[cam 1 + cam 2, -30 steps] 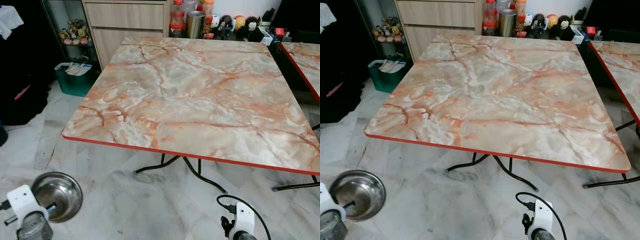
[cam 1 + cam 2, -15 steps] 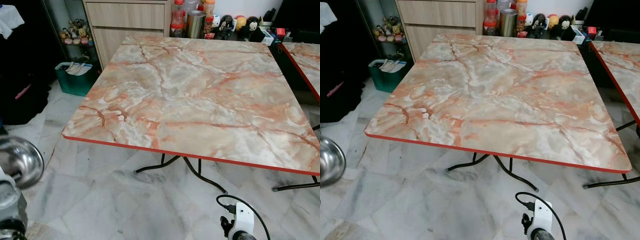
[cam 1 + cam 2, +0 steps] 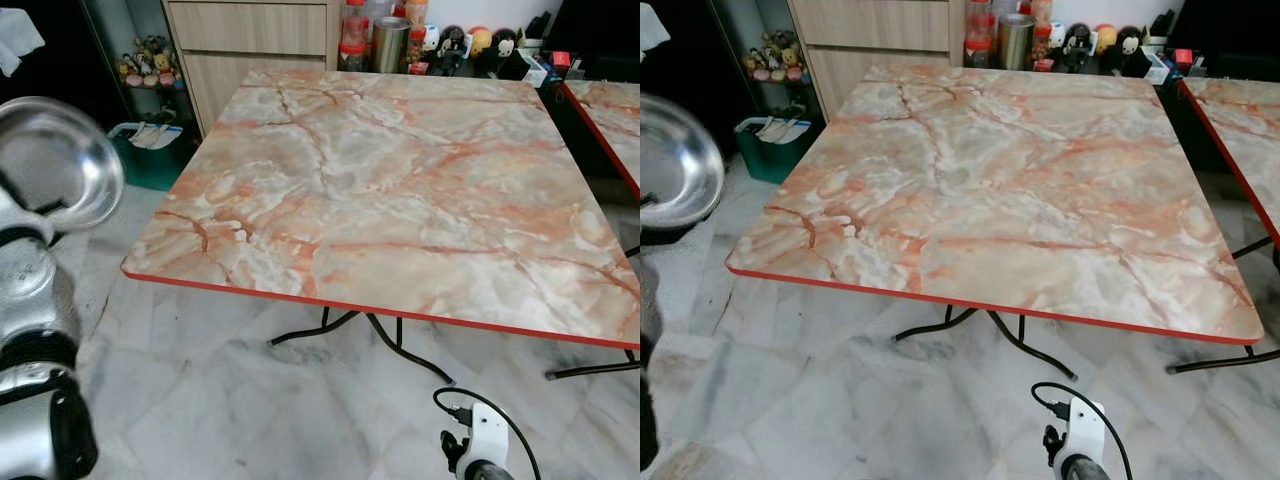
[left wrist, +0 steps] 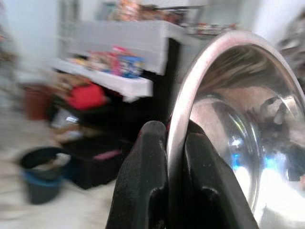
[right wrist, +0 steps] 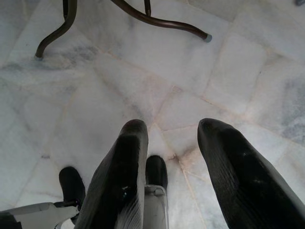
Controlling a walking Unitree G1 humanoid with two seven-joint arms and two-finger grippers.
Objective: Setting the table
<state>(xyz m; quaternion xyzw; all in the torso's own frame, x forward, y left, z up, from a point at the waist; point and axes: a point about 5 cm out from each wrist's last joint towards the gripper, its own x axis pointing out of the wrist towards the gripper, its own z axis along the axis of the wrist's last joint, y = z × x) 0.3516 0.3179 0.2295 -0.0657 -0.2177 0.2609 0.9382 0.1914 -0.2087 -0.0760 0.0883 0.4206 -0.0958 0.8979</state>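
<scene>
I hold a steel bowl (image 3: pixel 55 160) up in my left gripper (image 4: pixel 167 143), raised to the left of the table (image 3: pixel 400 190) and off its near left corner, above the marble floor (image 3: pixel 250 410). Along my left wrist I see my two black fingers (image 4: pixel 143 176) pressed together on the bowl's rim, one on the outside and one on the inside, so the rim is pinched tight between them. The bowl is tilted, its hollow facing toward the table side. The room behind it is blurred there; I think I make out shelves and a dark bucket on the floor, but I cannot be sure.

The table has an orange-veined marble top with a red edge and stands on black metal legs (image 3: pixel 400 350).

My right gripper (image 5: pixel 174 152) hangs low by my side, pointing down at the floor. Its fingers (image 5: pixel 238 176) stand apart with a clear gap between them and nothing in it. Beyond them I see the pale floor tiles and a curved table leg (image 5: pixel 157 21).

At the far edge of the table stand a wooden cabinet (image 3: pixel 255 45), some jars (image 3: pixel 352 40) and a metal canister (image 3: pixel 390 45). A green bin (image 3: pixel 150 155) sits on the floor left of the table.
</scene>
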